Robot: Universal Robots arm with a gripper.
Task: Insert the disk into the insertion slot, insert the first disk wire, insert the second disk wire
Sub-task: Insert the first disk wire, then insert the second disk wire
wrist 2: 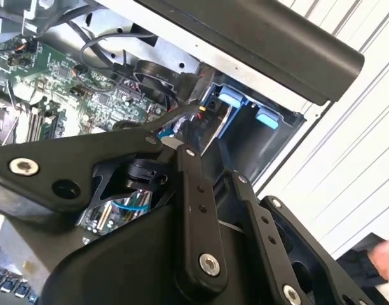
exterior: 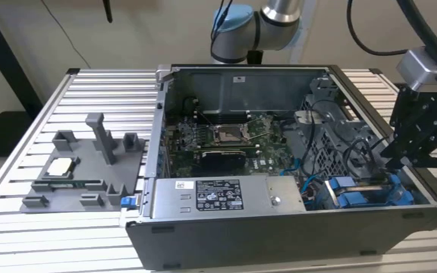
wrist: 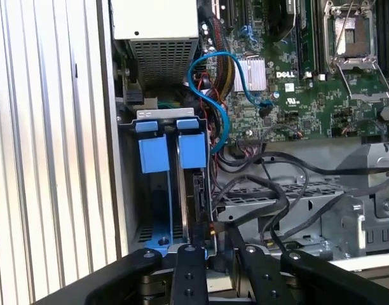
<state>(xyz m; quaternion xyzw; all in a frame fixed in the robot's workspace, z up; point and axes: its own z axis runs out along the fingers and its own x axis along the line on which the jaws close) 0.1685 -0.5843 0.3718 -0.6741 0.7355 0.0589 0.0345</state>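
One disk [wrist: 192,151], blue carrier frame, sits in grey insertion slot [wrist: 128,185]; gripper [wrist: 210,251] close, grasp indiscernible.

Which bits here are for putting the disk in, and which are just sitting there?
For the job:
- disk in its blue carrier
- drive-cage slot
- gripper
- blue cable, probably

Just sitting there:
- power-supply box
- green motherboard
- grey parts tray, outside the case
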